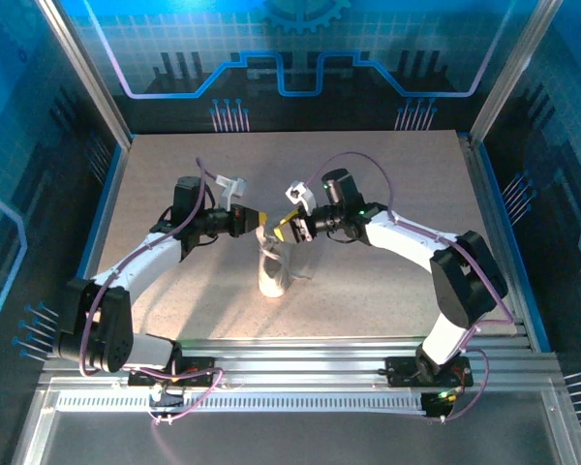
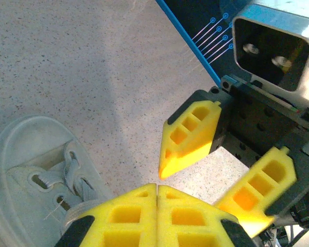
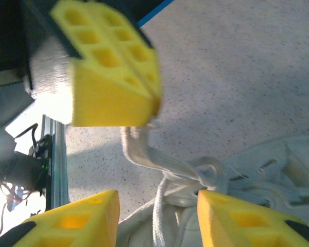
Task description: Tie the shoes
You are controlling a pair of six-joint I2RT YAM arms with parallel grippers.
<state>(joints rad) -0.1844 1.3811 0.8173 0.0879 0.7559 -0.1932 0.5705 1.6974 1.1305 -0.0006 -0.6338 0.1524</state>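
The speckled beige table takes most of the space inside the blue-lit enclosure. The left arm and the right arm both reach toward the middle of the table, and their heads almost meet there.

Under them stands the white sneaker, in the middle of the table a little toward the near edge, upright on one end.

The left gripper has its yellow fingers pressed fully together, and they pinch one white lace. The lace runs from the fingertips down to the knot area of the shoe.

The right gripper is just beside it, low over the shoe. Its two fingers stand clearly apart; the laces pass between them, and it grips nothing.
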